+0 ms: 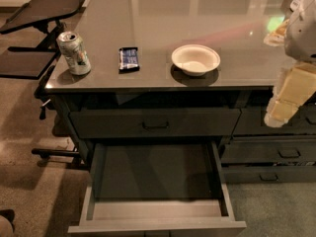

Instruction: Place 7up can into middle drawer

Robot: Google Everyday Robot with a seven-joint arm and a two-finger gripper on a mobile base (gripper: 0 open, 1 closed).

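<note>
7up can (74,52) up on the grey countertop (207,19), well apart from the middle drawer (153,174) and not inside it. Nearest the camera: that drawer, pulled far out below the counter, with a dark flat floor, grey side walls left and right, and its front edge at the bottom of the view. Just above it, a closed wide drawer front (118,125) with a small black handle (155,125). To the right, a stack of narrower drawers (276,154), all shut. Overlapping the top of that stack, at the right edge of the view, the gripper (279,110): cream-coloured, at about the level of the counter's front edge, well apart from the can; fully open. Further back, on the countertop, left to right in a loose row near the front edge: the can upright at the left corner, shiny top up; a small dark-blue packet (129,58) lying flat near it; a white bowl (195,59), right way up, near the middle. Beyond the left corner, a black angled stand (44,6) over brown carpet (29,181).
</note>
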